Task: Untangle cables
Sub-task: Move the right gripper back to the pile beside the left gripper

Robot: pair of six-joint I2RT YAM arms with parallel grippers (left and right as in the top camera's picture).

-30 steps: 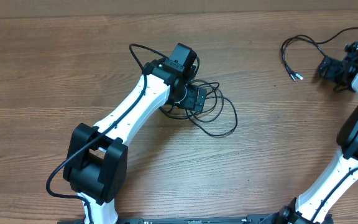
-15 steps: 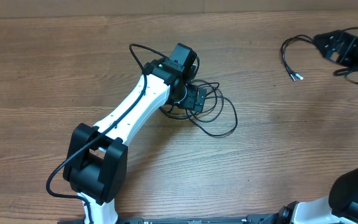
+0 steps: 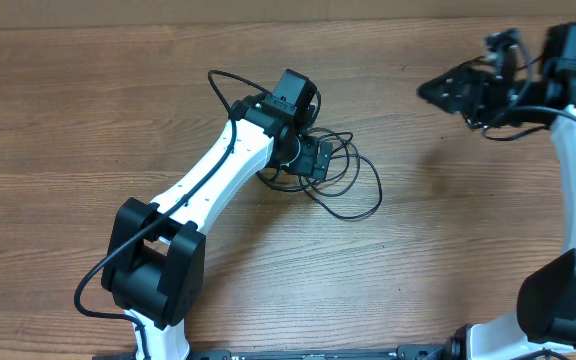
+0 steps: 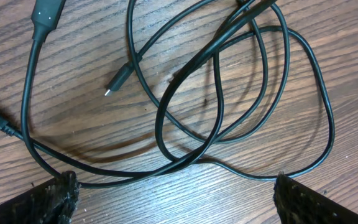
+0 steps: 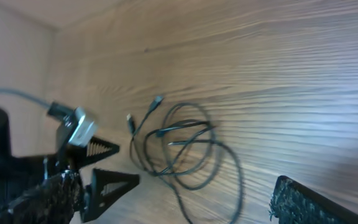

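Black cables (image 3: 353, 182) sit in a loose tangle of loops near the middle of the wood table (image 3: 88, 110). Left gripper (image 3: 315, 160) is right over the pile, jaws spread wide, loops lying between them, nothing pinched. Right gripper (image 3: 444, 92) is well off to the right, jaws apart too, probably empty, though its wrist view is blurry.

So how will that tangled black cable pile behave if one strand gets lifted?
Probably floppy: the cables lie in loose curved loops. Likely light, being so thin. Crossing strands may drag along, and the small plug could snag.
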